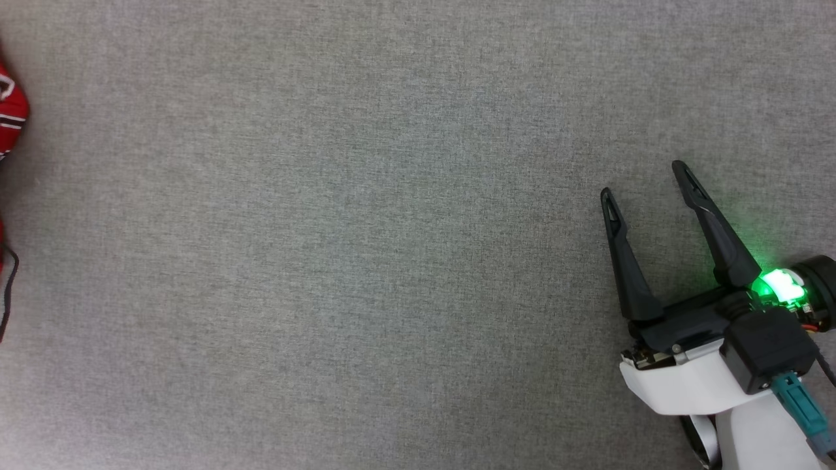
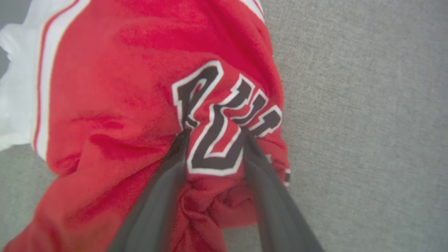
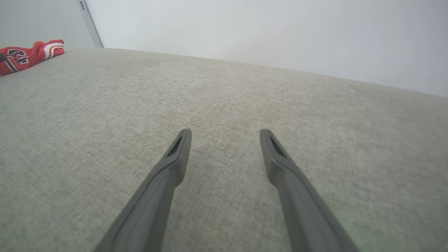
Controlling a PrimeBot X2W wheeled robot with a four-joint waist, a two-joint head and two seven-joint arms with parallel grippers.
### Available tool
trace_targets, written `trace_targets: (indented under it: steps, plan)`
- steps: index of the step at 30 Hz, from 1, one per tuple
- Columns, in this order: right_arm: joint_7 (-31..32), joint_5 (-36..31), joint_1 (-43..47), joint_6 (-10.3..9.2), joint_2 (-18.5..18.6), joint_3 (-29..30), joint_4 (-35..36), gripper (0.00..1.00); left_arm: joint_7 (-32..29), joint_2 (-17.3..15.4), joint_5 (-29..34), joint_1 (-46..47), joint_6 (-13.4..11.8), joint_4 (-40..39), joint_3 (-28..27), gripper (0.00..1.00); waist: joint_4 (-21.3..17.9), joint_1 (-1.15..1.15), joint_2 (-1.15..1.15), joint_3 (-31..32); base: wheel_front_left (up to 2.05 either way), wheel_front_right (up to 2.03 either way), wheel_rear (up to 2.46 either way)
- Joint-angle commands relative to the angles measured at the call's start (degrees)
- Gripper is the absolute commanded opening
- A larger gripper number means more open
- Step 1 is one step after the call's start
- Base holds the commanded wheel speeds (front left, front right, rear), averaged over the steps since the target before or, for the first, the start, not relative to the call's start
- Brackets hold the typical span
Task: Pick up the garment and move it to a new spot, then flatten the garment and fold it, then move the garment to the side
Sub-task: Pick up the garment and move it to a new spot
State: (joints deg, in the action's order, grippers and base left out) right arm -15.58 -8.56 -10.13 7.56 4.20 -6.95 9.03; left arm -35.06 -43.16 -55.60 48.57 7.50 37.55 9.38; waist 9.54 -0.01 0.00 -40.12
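Head view. One right gripper (image 1: 643,179) at 4 o'clock, its two dark fingers spread wide with nothing between them, over the grey fabric surface (image 1: 366,248). A green light (image 1: 777,286) glows at its wrist. The garment (image 1: 12,111) is cut off by the frame edge at 9 o'clock, so just a red sliver with striped trim is visible. Below it, one thin dark cable (image 1: 9,287) is also cut by the edge. Nothing lies between the gripper and the garment, which are well apart.

Left wrist view. One left gripper (image 2: 215,132), two fingers, blurred. The tips press into the red cloth at centre, with a bunched fold bearing black white-outlined lettering (image 2: 217,140) between them. The fingers stand apart; I cannot tell whether the cloth is pinched. The lettering is crumpled and not readable. A white sleeve (image 2: 17,105) at 9 o'clock is overexposed. Bare surface shows at 3 o'clock.

Right wrist view. The right gripper's fingers are wide and empty, above the surface. The garment is one small heap at 10 o'clock, far off and cut by the frame. A pale wall (image 3: 262,31) runs across 12 o'clock, with a grey upright strip (image 3: 89,22) at 11 o'clock.
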Motion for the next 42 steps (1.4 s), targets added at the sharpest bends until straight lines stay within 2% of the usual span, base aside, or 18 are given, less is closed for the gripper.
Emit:
trace_targets:
  steps: [1,9,12,15,20,22,27,30,34,37,42]
  plan:
    - [0.77,-0.05,0.57,-0.13,1.02,1.62,-2.99,1.0,-0.46,2.63,-0.43,-2.6,-0.12,1.83,2.46,0.0,0.32,0.01,0.0,0.27,0.0,0.0,0.0]
    - [0.57,1.88,0.61,-0.08,1.15,-1.23,-4.09,1.0,6.43,0.97,-3.61,-3.21,-0.1,-0.83,4.73,0.0,1.23,0.01,0.0,5.19,0.0,0.0,0.0]
    - [0.42,3.1,0.89,-0.09,0.71,-1.87,-4.76,1.0,10.6,0.65,-9.12,-4.0,-0.1,-5.89,3.81,0.0,1.0,0.01,0.0,9.1,0.0,0.0,0.0]
    - [0.39,4.2,1.77,-0.09,0.07,-2.44,-6.11,1.0,13.98,-1.83,-12.95,-7.35,-0.11,-11.54,4.29,0.0,0.64,0.01,0.0,13.67,0.0,0.0,0.0]
    - [0.39,5.58,3.74,-0.09,-0.58,-2.86,-8.39,1.0,20.25,-4.78,-14.45,-11.36,-0.1,-19.61,6.81,0.0,0.18,0.01,0.0,21.05,0.0,0.0,0.0]
    - [0.39,6.14,4.74,-0.09,-0.95,-2.67,-8.98,1.0,22.01,-4.64,-14.82,-12.16,-0.1,-22.43,7.97,0.0,0.02,0.01,0.0,23.51,0.0,0.0,0.0]
    - [0.39,6.49,6.24,-0.09,-1.3,-3.3,-10.29,1.0,25.23,-2.22,-13.19,-12.72,-0.1,-27.41,10.73,0.0,-0.67,0.01,0.0,28.66,0.0,0.0,0.0]
    - [0.39,6.87,6.86,-0.09,-1.35,-3.61,-10.43,1.0,27.09,1.03,-11.59,-12.98,-0.82,-30.31,12.44,0.0,-1.66,0.01,0.0,30.98,0.0,0.0,0.0]
    - [0.38,8.33,6.96,-0.09,-1.36,-3.37,-9.96,1.0,28.96,5.22,-9.82,-13.41,-3.47,-35.01,14.74,0.0,-3.72,0.01,0.0,32.96,0.0,0.0,0.0]
    - [0.38,8.78,6.5,-0.09,-1.35,-2.73,-9.53,1.0,31.04,9.26,-8.53,-13.37,-6.38,-37.79,15.91,0.0,-5.35,0.01,0.0,33.27,0.0,0.0,0.0]
    - [0.39,9.02,5.95,-0.09,-1.36,-1.76,-8.66,1.0,35.14,15.34,-5.43,-14.75,-10.42,-39.56,18.59,0.0,-8.36,0.01,0.0,33.02,0.0,0.0,0.0]
